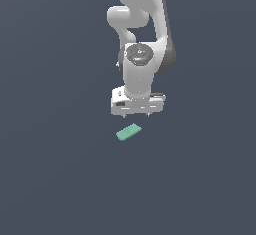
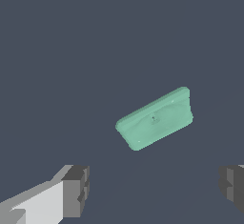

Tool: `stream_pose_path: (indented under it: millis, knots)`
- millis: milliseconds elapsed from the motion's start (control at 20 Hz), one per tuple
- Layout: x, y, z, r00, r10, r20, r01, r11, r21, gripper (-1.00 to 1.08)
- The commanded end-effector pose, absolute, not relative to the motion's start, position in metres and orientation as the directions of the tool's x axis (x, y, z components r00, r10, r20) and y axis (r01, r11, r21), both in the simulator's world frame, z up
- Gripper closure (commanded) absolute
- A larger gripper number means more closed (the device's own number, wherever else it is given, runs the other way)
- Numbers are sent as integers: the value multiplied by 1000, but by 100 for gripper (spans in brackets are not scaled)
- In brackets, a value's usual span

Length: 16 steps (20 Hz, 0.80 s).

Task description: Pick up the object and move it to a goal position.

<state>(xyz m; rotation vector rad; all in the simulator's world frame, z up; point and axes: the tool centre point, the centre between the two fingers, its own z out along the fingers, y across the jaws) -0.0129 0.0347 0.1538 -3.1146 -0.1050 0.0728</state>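
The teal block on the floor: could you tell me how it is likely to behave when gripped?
The teal block looks thin and flat, so it probably won't roll or tip. Its rounded edges and shallow sides may give the fingers little to clamp. It looks rigid, likely light.

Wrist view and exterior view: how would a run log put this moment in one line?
phase: approach | end effector: open, above, not touching | small flat teal-green rectangular block: lying flat on dark surface, ungrasped
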Motion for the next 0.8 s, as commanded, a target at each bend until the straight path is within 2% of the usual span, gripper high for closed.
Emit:
stream_pose_path:
  millis: [0,750]
  knots:
    - [-13,35,154,997,68,-46,67,-997,-26,-92]
    - [-24,22,147,995,67,-75,66,-998,-17,-92]
